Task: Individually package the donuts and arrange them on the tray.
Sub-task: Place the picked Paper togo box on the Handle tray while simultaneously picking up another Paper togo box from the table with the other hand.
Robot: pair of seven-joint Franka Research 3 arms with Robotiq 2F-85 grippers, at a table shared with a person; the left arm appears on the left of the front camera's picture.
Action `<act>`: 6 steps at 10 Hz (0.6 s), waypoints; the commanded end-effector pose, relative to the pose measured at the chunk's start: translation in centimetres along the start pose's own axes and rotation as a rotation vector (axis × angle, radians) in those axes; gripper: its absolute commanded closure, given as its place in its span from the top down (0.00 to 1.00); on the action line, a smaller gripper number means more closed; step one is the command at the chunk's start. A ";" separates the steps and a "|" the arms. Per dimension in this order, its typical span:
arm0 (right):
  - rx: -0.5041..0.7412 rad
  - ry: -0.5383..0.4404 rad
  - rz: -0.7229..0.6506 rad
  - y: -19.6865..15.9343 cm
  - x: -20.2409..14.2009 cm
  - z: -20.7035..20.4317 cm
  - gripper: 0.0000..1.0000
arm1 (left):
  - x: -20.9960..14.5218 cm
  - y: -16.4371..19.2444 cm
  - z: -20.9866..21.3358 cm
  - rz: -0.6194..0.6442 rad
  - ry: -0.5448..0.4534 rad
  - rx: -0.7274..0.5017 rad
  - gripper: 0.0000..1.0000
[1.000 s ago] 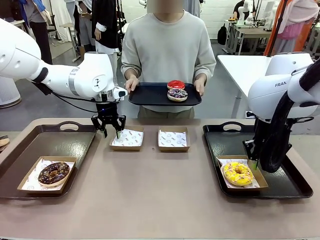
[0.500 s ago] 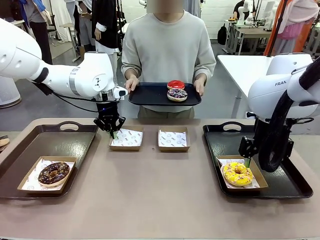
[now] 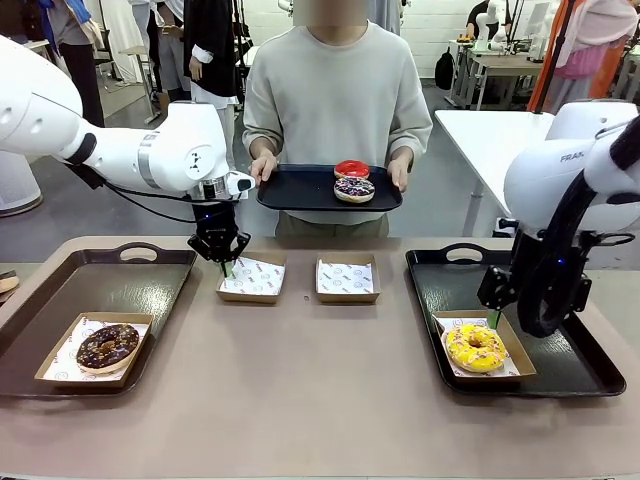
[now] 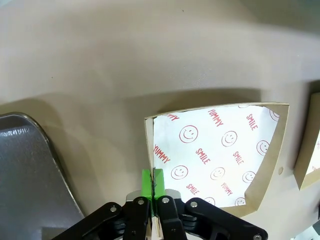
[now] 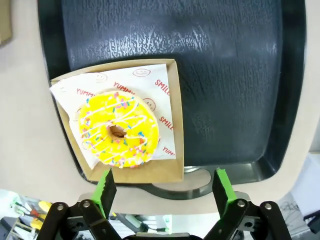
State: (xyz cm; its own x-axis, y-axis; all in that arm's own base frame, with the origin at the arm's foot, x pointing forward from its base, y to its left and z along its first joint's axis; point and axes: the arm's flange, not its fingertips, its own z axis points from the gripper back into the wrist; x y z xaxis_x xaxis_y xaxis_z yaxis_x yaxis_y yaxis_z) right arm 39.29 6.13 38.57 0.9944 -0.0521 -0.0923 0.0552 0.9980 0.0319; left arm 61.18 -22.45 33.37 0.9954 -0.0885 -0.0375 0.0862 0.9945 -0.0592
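Left gripper (image 4: 152,186) clamped on wall of square, paper-lined cardboard box (image 4: 215,106); right gripper (image 5: 165,187) spread over sprinkled yellow donut (image 5: 119,132), boxed on pebbled black tray (image 5: 220,75); chocolate donut (image 3: 106,345) boxed left; red donut (image 3: 351,169), purple donut (image 3: 354,189) on person's tray (image 3: 295,190).

Four donuts: chocolate donut (image 3: 107,346), yellow donut (image 3: 476,346), red donut (image 3: 351,169), purple donut (image 3: 354,189). Four paper-lined cardboard boxes (image 3: 250,296), two empty. Three dark trays (image 3: 150,285), one held by the person (image 3: 337,90).

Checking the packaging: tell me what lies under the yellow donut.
Printed paper lining a cardboard box, on the black tray. The paper's middle is hidden by the yellow donut.
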 end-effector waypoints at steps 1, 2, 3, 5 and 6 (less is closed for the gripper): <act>0.157 -0.017 0.037 -2.4 -3.0 2.2 1.00 | -1.1 -0.2 2.4 0.012 0.012 -0.005 0.00; 0.268 -0.049 0.036 -4.6 -4.5 3.8 1.00 | -1.9 -0.5 4.1 0.002 -0.003 -0.026 0.00; 0.406 -0.083 0.002 -7.6 -5.9 5.2 1.00 | -2.6 -0.9 5.8 0.001 -0.023 -0.033 0.00; 0.661 -0.149 -0.057 -14.8 -7.9 7.0 1.00 | -3.2 -1.9 8.9 -0.017 -0.042 -0.059 0.00; 0.744 -0.166 -0.067 -17.4 -8.7 7.2 1.00 | -3.4 -2.6 10.3 -0.024 -0.052 -0.052 0.00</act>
State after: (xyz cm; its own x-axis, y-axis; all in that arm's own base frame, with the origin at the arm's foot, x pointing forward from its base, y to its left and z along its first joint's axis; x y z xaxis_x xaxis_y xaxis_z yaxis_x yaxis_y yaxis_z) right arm 30.76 -8.91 46.83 0.9844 -0.1725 0.0332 0.1140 0.7709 0.6266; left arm 58.38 -23.96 43.60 0.9943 -0.1050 0.0208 0.1066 0.9891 -0.1018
